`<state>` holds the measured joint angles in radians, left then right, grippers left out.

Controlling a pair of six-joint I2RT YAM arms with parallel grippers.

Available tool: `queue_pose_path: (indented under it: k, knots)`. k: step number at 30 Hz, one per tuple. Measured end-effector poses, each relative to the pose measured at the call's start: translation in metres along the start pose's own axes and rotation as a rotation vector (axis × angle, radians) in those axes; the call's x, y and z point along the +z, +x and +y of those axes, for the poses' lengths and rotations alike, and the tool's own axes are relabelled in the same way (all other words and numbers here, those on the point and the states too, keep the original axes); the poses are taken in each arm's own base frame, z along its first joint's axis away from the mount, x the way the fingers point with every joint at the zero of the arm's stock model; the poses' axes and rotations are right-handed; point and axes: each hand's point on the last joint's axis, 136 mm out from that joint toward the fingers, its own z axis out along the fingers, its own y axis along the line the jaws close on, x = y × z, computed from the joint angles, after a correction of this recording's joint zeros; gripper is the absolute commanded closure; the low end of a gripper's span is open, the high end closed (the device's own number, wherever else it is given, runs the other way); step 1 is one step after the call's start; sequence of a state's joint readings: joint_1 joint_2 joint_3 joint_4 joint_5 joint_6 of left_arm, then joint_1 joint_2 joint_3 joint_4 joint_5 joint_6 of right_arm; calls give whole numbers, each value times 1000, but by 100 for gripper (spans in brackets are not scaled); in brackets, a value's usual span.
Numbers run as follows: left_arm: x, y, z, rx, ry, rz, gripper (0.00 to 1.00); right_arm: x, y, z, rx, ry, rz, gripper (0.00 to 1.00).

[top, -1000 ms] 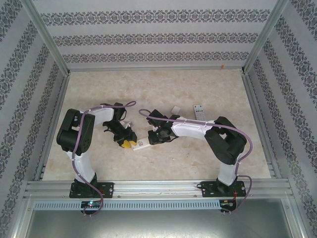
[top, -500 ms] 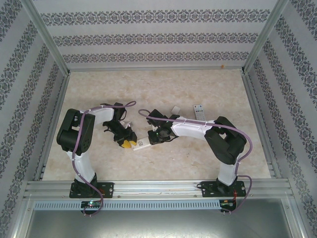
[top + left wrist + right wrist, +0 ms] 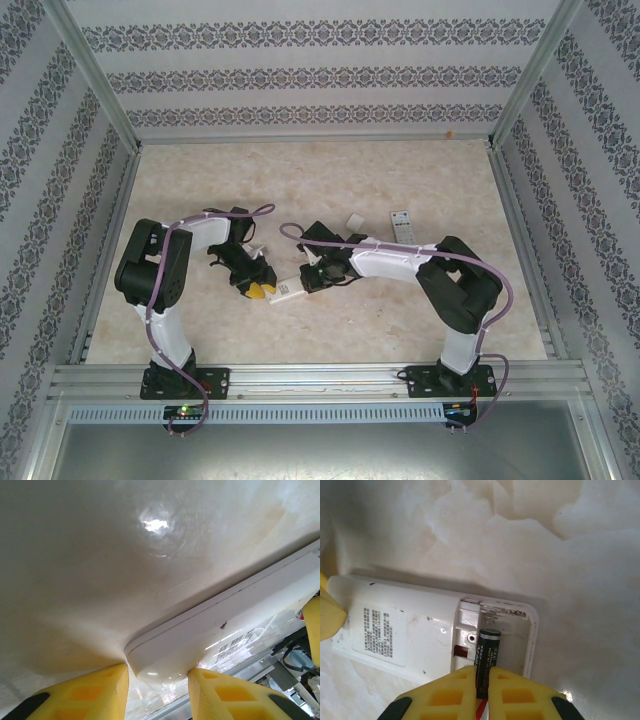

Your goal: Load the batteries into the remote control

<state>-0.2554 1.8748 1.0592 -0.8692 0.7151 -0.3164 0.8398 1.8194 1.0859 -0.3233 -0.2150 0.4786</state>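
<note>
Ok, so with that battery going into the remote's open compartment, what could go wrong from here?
First, the battery, pinched in the right pincer, has its end short of the spring; pushed askew, it may jam or pop out instead of seating. Second, the left pincer grips just the rounded end of the remote control, so pressing the battery in might make the remote pivot or slip free.

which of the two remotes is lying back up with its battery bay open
The remote control clamped by the left gripper: back up, bay open, a battery in it. The other remote lies apart, buttons up.
</note>
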Motion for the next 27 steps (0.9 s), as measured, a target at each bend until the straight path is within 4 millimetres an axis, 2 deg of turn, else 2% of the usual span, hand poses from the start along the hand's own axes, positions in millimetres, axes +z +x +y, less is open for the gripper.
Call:
queue_pose_path:
  k: [27]
  knots:
    - [0,0,0,0,-1,4,62,-2,-5,1,-26,-10,-46,91]
